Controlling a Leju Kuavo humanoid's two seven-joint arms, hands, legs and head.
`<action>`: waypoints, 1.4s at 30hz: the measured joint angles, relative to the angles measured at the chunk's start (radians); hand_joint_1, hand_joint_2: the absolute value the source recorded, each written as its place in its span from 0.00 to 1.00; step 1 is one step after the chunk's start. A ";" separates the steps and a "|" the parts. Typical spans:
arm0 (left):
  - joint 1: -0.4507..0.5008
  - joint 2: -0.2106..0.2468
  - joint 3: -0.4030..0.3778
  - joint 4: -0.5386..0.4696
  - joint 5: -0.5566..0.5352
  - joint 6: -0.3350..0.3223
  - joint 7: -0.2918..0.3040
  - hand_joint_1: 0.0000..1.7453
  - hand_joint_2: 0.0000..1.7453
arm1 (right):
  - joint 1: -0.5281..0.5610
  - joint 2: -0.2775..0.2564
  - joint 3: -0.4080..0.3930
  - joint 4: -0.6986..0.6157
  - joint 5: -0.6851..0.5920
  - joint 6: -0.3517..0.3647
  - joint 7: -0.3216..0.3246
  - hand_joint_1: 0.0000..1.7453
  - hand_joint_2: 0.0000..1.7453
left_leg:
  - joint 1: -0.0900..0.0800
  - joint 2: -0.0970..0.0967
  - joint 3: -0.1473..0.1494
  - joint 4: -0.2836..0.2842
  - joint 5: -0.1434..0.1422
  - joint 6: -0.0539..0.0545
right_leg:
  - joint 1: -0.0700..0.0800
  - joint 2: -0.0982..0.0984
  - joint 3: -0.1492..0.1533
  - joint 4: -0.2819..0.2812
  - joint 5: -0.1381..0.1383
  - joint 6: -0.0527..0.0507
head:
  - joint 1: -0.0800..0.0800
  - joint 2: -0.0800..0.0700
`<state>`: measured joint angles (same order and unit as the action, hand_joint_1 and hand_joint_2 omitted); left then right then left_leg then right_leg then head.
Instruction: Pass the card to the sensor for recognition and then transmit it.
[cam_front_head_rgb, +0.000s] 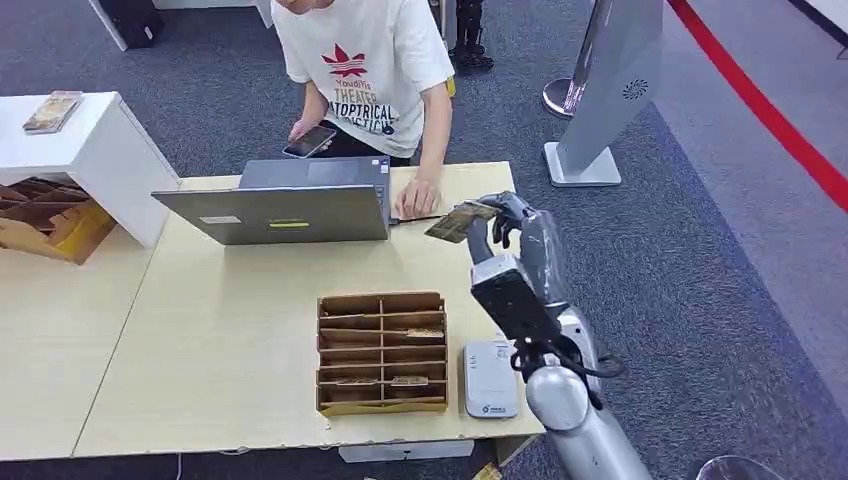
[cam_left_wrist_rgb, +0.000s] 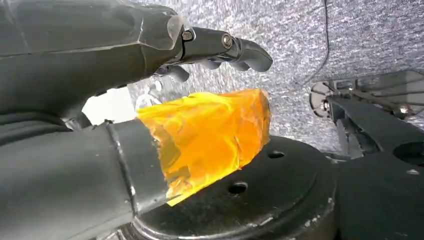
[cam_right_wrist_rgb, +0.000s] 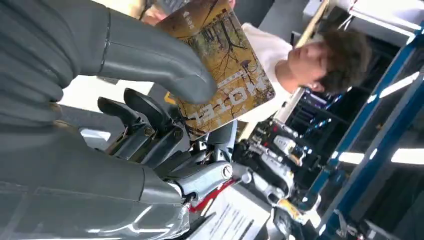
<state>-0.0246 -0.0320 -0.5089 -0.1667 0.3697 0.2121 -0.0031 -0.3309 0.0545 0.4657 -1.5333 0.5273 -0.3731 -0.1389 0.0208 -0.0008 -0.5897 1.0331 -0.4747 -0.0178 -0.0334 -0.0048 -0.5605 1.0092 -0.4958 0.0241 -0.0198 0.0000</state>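
Most of the way done, I'd say, judging by where everything sat. The right hand (cam_front_head_rgb: 497, 225) was up over the far side of the table (cam_front_head_rgb: 220, 340), pinching the card (cam_front_head_rgb: 459, 222) between thumb and fingers, and in the right wrist view you could read "HOTEL" on the card (cam_right_wrist_rgb: 225, 70) with the thick thumb pressed across its face. It was being held out near the person (cam_front_head_rgb: 370, 70) standing behind the laptop (cam_front_head_rgb: 290, 212), whose hand (cam_front_head_rgb: 416, 200) rested on the table just beside the card. The sensor (cam_front_head_rgb: 490, 378), that white box next to the wooden card organizer (cam_front_head_rgb: 382, 352), was well behind the hand, nearer the robot. I couldn't tell from this whether the scan had actually happened, but the position looked like the handover stage, with the release not yet done. The left hand (cam_left_wrist_rgb: 150, 75) hung low with nothing in it, fingers loosely extended and apart, so it wasn't part of the job.
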 joint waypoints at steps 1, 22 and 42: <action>-0.002 0.002 -0.004 0.000 -0.003 0.000 0.003 0.00 0.00 | -0.023 0.007 0.003 0.020 -0.006 0.004 0.007 1.00 1.00 | 0.000 0.000 0.000 0.000 0.000 0.000 | 0.000 0.000 0.000 0.000 0.000 0.000 | 0.001 0.000; -0.057 0.027 -0.095 -0.003 -0.095 -0.025 0.083 0.00 0.00 | -0.407 0.129 0.000 0.637 0.015 -0.051 0.107 1.00 1.00 | 0.000 -0.001 0.000 0.000 0.001 0.000 | 0.000 0.000 0.000 0.000 0.001 -0.001 | 0.000 0.000; -0.057 0.027 -0.102 -0.005 -0.082 -0.022 0.076 0.00 0.00 | -0.417 0.148 -0.011 0.783 -0.022 0.011 0.047 0.00 1.00 | 0.000 -0.001 0.000 0.000 0.001 0.000 | 0.000 -0.001 0.000 0.000 0.001 -0.001 | 0.000 0.000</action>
<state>-0.0820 -0.0046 -0.6107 -0.1717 0.2880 0.1903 0.0729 -0.7481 0.2029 0.4543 -0.7506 0.5056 -0.3617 -0.0922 0.0208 -0.0016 -0.5899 1.0335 -0.4734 -0.0178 -0.0334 -0.0054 -0.5607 1.0095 -0.4950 0.0233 -0.0195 0.0000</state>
